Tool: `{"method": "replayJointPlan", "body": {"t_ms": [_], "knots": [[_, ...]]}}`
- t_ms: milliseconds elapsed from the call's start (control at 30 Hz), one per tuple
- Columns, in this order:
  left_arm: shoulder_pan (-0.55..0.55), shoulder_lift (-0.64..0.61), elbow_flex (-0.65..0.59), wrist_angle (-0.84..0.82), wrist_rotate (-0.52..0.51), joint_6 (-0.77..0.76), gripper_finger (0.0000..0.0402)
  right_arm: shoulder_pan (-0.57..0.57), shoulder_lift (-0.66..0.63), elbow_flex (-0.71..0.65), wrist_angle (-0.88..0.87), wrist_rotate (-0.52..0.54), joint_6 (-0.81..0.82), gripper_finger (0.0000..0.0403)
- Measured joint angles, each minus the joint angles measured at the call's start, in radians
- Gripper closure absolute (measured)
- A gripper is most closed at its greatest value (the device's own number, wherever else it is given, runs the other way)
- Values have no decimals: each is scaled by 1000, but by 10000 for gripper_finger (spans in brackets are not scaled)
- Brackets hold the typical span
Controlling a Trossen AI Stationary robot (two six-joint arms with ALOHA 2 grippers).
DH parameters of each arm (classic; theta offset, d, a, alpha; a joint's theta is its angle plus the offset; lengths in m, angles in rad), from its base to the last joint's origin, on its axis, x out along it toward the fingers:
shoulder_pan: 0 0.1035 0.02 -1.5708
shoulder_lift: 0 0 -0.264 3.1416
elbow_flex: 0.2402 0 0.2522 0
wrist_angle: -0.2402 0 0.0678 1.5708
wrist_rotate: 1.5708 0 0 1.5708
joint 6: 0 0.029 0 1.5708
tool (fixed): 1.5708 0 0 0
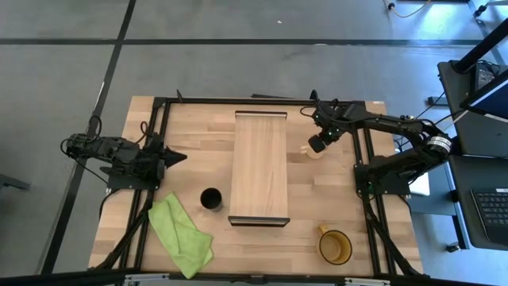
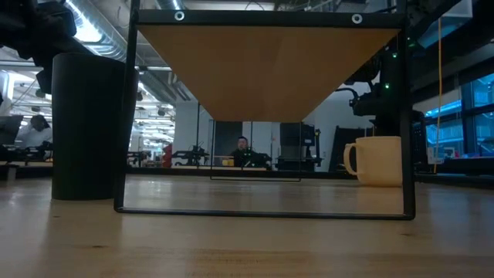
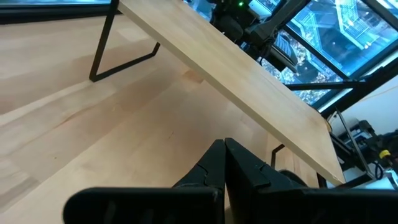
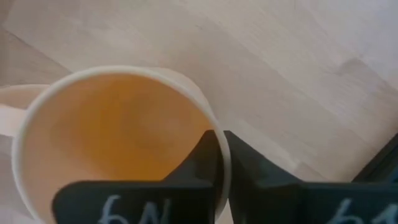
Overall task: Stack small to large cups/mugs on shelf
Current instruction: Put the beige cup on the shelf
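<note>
The peach-orange mug (image 1: 315, 151) stands upright on the tabletop to the right of the shelf (image 1: 259, 167); it also shows in the low view (image 2: 378, 161). My right gripper (image 1: 318, 144) is above it, shut on its rim. The black cup (image 1: 211, 198) stands on its base to the left of the shelf's near end. The amber mug (image 1: 335, 245) stands near the table's near right corner. My left gripper (image 1: 179, 157) waits shut and empty at the table's left side. My right gripper (image 4: 221, 149) pinches the peach mug's rim (image 4: 214, 127) on the side away from the handle, one finger (image 4: 202, 155) inside the mug and one finger (image 4: 245, 158) outside. The fingers come from above, pointing down. The mug is upright, and its base appears to rest on the table.
A green cloth (image 1: 181, 237) lies crumpled at the near left. The shelf stands on thin black metal legs (image 2: 120, 116) with open room beneath it. Black frame rails (image 1: 369, 159) run along the table's left and right sides.
</note>
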Motion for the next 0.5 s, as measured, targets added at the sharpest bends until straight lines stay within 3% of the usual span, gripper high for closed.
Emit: {"method": "replayJointPlan", "body": {"t_ms": [233,500], "knots": [[0,0,0,0,-2,-5,401,9,2,134,-164,5,-1,393],[0,0,0,0,-2,-8,401,91,1,462,-458,-79,86,393]]}}
